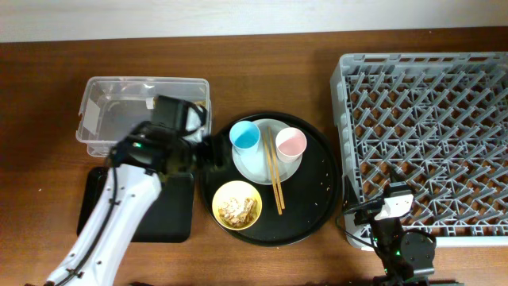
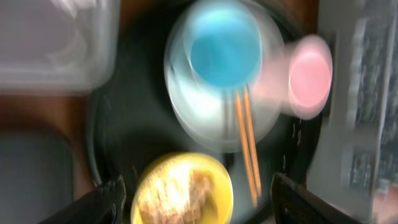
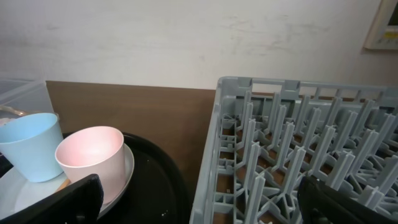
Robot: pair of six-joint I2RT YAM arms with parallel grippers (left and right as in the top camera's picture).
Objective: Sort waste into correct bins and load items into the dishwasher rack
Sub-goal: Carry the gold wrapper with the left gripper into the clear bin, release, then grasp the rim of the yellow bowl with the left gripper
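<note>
The yellow bowl [image 1: 236,205] sits at the front-left of the round black tray [image 1: 317,195], heaped with beige food scraps [image 1: 239,210]. The scraps look loose and crumbly, so pinching them would probably shed bits. The bowl itself looks like light, stiff, smooth plastic. It is probably best taken by its rim, one finger inside and one outside, on the side with least food, and kept level until it is over a bin.

Behind it, a pale round plate [image 1: 255,165] lies toward the tray's back edge. It carries a light blue cup [image 1: 245,136] at its back-left and a pink cup [image 1: 291,142] at its right edge, both upright. A pair of wooden chopsticks [image 1: 275,176] lies across the plate between the cups, the tips running off it toward the tray's front. The cups seem light and thin-walled, easy to grip at the lip. The chopsticks are thin, stiff and apt to roll, so pinching both together near the middle looks safest. The plate is flat and low, likely the awkward one, and it must be cleared first.

The left gripper [image 2: 198,182] hovers over the tray's left side, jaws spread wide with nothing between them. Its wrist view is blurred, but the bowl shows beneath.

Left of the round tray, the clear tub [image 1: 143,81] stands at the table's [image 1: 48,79] back-left, with the black rectangular tray [image 1: 163,218] in front of it.

The grey dishwasher rack [image 1: 429,119] fills the table's right side. The right gripper [image 3: 199,182] sits at its front-left corner, jaws spread and empty
</note>
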